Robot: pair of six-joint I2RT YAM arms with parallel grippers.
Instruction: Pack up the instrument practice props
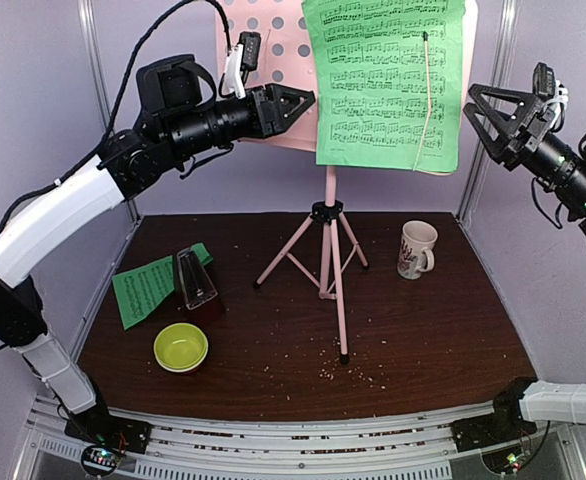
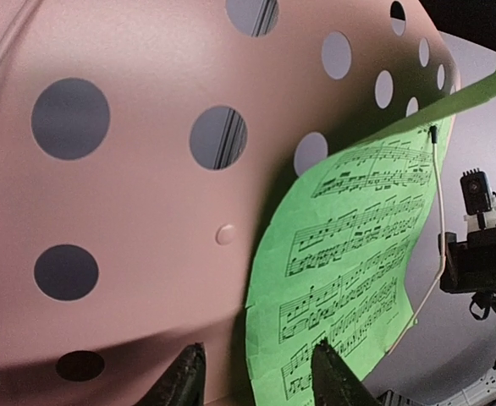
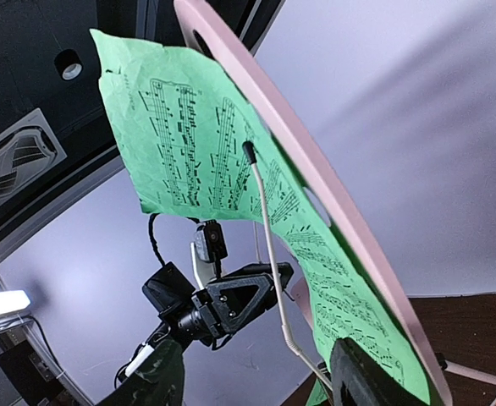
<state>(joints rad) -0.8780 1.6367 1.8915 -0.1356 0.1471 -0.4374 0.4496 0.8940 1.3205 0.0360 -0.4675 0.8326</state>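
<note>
The pink music stand (image 1: 330,250) rises from the middle of the table, its perforated desk (image 1: 273,50) up high. A green sheet-music page (image 1: 383,80) rests on the desk under a thin wire arm (image 1: 428,90). My left gripper (image 1: 306,102) is at the page's left edge. In the left wrist view the left gripper (image 2: 261,385) is open, and the page's edge (image 2: 269,338) lies between its fingers. My right gripper (image 1: 473,108) hangs open just right of the page, with the page's corner (image 3: 375,338) by one finger. The dark red metronome (image 1: 195,280) stands on another green page (image 1: 145,288) at the table's left.
A yellow-green bowl (image 1: 181,347) sits near the front left. A white mug (image 1: 416,248) stands right of the stand's tripod legs (image 1: 298,255). Crumbs are scattered over the dark table (image 1: 423,340). Pale walls enclose the back and both sides.
</note>
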